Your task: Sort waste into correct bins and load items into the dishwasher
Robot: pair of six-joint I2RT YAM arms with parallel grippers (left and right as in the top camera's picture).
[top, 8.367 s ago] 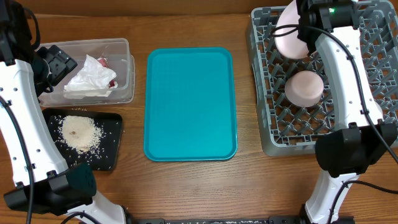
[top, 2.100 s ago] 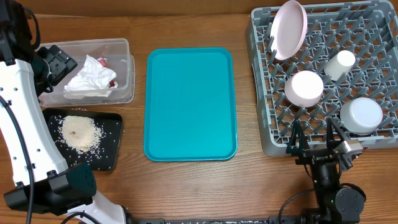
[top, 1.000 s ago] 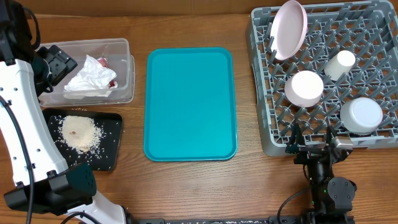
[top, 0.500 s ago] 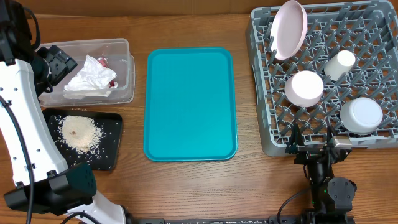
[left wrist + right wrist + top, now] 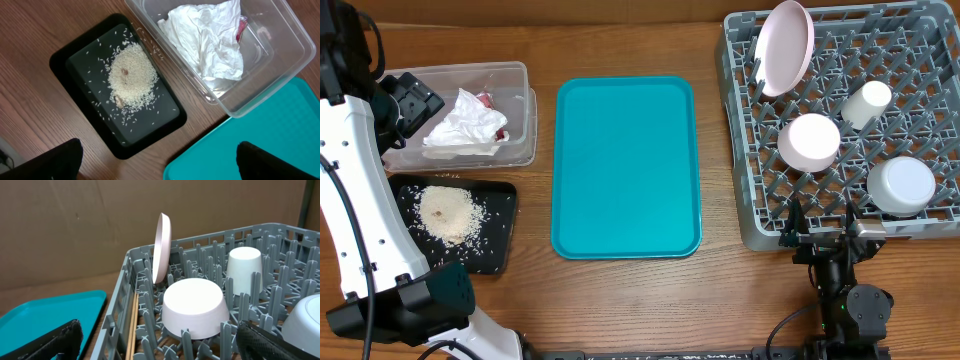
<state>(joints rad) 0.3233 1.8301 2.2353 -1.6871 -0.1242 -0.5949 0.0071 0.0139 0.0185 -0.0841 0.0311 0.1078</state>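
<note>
Nearest me on the right, the right gripper (image 5: 821, 232) sits just off the near wall of the grey plastic dishwasher rack (image 5: 750, 215), fingers spread wide, empty. Inside stand two upturned white bowls (image 5: 809, 140), a white cup (image 5: 867, 103) and, farthest, a pink plate (image 5: 785, 47) on edge. A bare teal plastic tray (image 5: 626, 165) lies mid-table. Left, scattered rice grains (image 5: 445, 212) cover a black rectangular tray (image 5: 498, 215); beyond, a clear plastic bin (image 5: 515, 75) holds crumpled white tissue (image 5: 465, 125), the left gripper (image 5: 159, 150) above, spread wide and empty
</note>
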